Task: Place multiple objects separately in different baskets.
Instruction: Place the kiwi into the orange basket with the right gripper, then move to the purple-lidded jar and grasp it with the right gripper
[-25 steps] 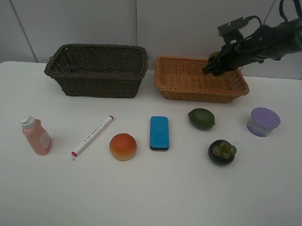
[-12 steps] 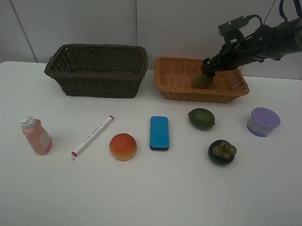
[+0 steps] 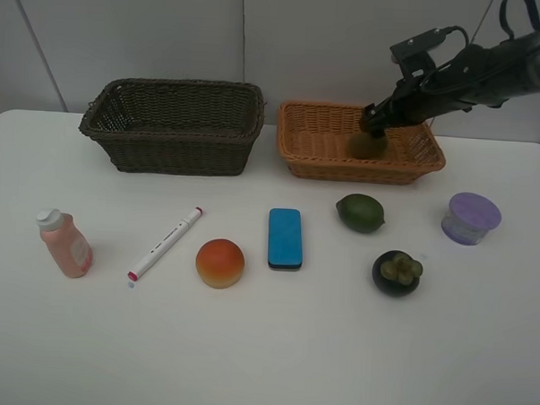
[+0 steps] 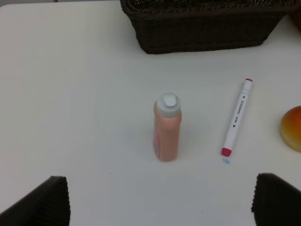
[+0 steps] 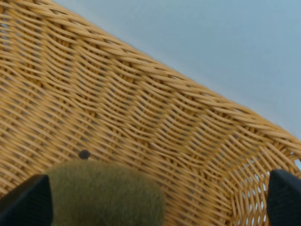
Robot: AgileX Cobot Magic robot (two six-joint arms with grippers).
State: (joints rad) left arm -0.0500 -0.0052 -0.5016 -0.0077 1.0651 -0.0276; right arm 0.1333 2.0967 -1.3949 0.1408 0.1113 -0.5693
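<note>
The brown kiwi (image 3: pixel 366 146) lies about mid-floor in the light orange basket (image 3: pixel 415 162) at the back edge of the bench (image 3: pixel 291 347). The right arm's fingers (image 5: pixel 23 200) stand wide just above it with nothing in them, so I'd judge the drop done. The good move from here is a straight lift clear of the wicker rim before swinging out toward the lime (image 3: pixel 360 212), lest a finger roll the fruit or snag the weave. The left arm's fingers (image 4: pixel 44 202) are spread wide too, empty, well short of the pink bottle (image 4: pixel 167 129) standing near the bench's left edge.
</note>
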